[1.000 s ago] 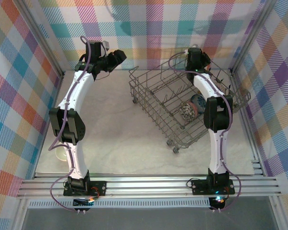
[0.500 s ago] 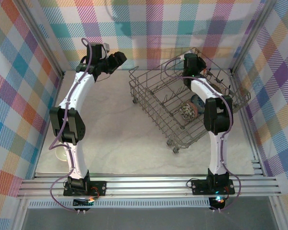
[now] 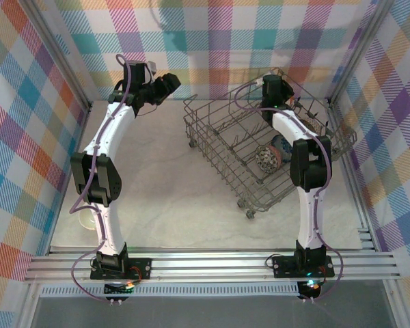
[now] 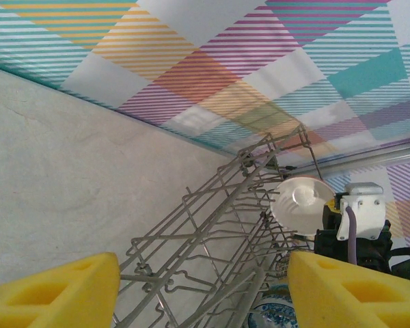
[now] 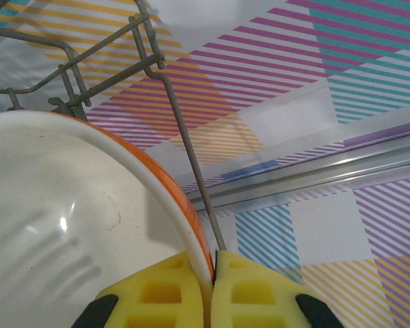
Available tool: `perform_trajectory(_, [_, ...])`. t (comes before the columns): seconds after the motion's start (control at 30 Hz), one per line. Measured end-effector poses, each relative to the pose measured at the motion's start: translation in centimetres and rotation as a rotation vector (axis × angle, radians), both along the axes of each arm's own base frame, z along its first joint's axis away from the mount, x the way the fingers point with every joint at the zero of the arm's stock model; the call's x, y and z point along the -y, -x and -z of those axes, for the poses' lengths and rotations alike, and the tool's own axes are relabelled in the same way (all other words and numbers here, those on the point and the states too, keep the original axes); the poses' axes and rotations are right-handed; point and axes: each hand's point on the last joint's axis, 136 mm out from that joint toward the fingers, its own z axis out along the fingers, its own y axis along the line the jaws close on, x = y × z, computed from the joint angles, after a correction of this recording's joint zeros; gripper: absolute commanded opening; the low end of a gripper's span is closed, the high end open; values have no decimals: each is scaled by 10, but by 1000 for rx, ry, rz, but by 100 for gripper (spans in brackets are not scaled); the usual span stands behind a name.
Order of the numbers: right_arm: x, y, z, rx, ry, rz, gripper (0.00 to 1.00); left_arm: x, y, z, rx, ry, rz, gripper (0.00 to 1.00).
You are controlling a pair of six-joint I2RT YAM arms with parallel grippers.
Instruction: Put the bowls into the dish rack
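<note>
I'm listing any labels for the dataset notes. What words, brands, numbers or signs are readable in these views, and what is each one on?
No text can be read in any view.
The dish rack is bare wire with no tag.
The orange bowl pinched in the right gripper carries no mark on its visible faces.
The patterned bowls in the rack show decoration only.
The plaid walls have stripes, no lettering.

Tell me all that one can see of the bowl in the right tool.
The orange bowl looks like glossy ceramic, white inside and orange outside. The right tool is shut on its rim, gripping the wall from inside and outside. The bowl is beside the upper wires of the rack; whether it touches them I cannot tell.
</note>
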Motion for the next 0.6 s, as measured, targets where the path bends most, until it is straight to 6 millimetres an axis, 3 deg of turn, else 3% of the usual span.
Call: perform_trajectory(0.6, [-22,-12,20,-51,36,-69,29,0,1,3,-9,-2,0,66])
